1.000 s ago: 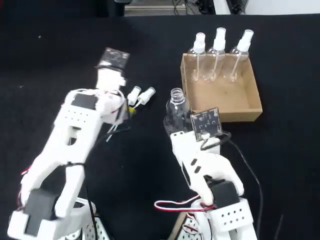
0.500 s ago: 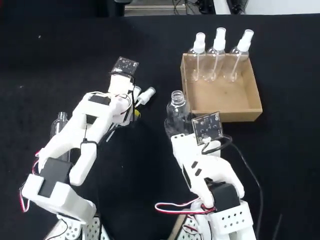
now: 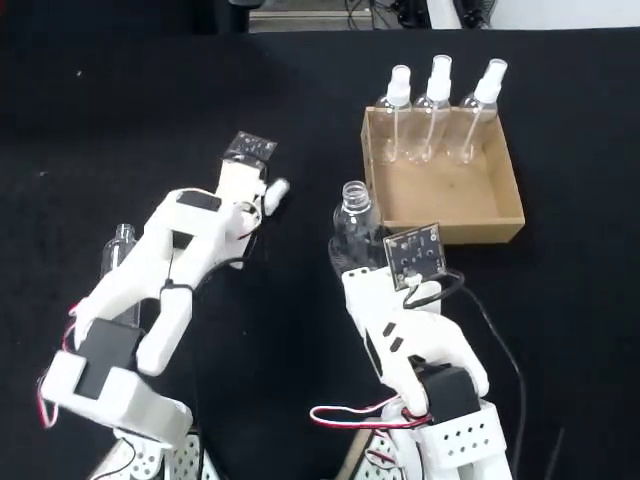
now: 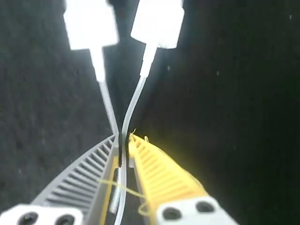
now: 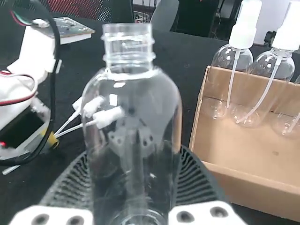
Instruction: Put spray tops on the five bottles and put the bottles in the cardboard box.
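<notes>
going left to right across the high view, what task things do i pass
far-left bottle → spray tops → middle bottle → cardboard box

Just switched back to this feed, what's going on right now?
The left gripper is pinched on the dip tubes of two spray tops. The right gripper holds an uncapped bottle upright beside the cardboard box, where three capped bottles stand. A second open bottle sits on the black table.
</notes>
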Available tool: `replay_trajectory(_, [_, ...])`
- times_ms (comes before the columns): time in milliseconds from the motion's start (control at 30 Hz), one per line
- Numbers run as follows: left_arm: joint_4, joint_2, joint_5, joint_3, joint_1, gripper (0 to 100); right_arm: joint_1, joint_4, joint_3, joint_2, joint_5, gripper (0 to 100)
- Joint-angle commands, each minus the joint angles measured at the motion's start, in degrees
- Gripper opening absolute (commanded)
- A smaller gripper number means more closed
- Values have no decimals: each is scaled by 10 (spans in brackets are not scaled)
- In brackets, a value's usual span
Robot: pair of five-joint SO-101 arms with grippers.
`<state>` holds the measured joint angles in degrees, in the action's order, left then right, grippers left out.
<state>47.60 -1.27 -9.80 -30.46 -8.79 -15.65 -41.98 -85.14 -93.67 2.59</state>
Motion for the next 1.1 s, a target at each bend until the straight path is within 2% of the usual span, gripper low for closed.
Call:
replay_trajectory(0, [45, 102, -55, -47, -10, 29, -5, 4, 4, -13, -4, 11])
replay_trajectory(267, [84, 314, -128, -187, 15, 29, -5, 4, 3, -13, -4, 11])
replay_trajectory(433, [85, 349, -129, -238, 41, 33, -5, 4, 3, -13, -4, 11])
replay_trajectory(533, [93, 349, -158, -255, 51, 34, -5, 4, 3, -13, -4, 11])
replay_trajectory(633, [150, 350, -190, -253, 51, 88, -5, 4, 3, -13, -4, 11])
replay_trajectory(833, [240, 353, -225, -214, 48, 314, -5, 4, 3, -13, -4, 11])
replay_trajectory(933, [241, 351, -222, -167, 45, 302, -5, 4, 3, -13, -4, 11])
replay_trajectory(1067, [199, 349, -155, -118, 9, 269, -1, 4, 7, -13, 0, 11])
